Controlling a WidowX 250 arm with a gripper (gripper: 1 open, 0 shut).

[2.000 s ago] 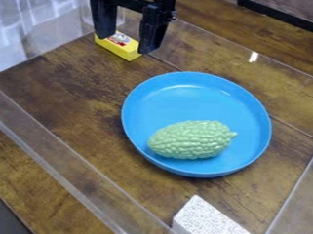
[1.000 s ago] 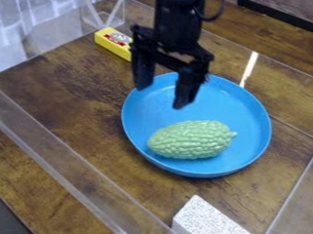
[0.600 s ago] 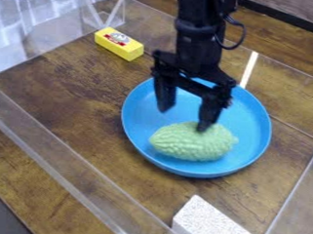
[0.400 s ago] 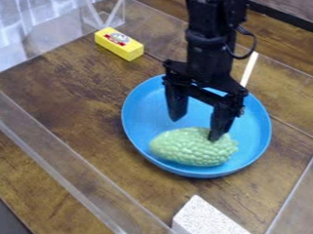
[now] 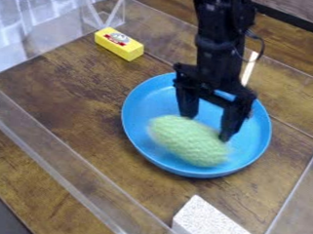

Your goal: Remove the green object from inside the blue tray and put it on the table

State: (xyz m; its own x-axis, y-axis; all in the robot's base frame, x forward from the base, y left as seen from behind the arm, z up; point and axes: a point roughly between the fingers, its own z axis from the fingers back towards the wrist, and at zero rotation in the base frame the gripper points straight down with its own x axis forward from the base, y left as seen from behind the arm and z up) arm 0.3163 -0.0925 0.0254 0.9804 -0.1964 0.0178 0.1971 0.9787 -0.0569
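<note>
Lowered gripper over green object.

Bright blue tray, light green object

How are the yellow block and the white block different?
The yellow block is bright and has some markings on top, while the white block is pale with speckles all over. The white block looks bigger in the picture than the yellow block. The yellow block sits far from us, beyond the tray, but the white block sits close to us. Both are box-shaped and lie outside the blue tray.
</note>
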